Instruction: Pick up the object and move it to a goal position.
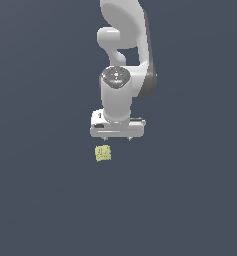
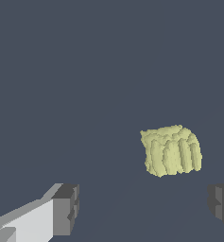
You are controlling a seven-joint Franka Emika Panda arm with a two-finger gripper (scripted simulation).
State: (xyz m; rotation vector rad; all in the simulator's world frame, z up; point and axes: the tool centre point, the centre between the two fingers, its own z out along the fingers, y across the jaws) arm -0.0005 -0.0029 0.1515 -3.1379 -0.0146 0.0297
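White tool (image 1: 117,138) seen pointed down over dark grey counter (image 1: 40,200); fingers spread wide, nothing held between them. Pale yellow-green lumpy object (image 1: 103,153) seen resting on counter just below tool, offset toward exterior view's left finger, not touched. In wrist view, two dark finger pads (image 2: 66,209) shown well apart, object (image 2: 171,150) lying ahead of gap, nearer one pad than other, clear of both. Bumpy, ridged surface visible on object.
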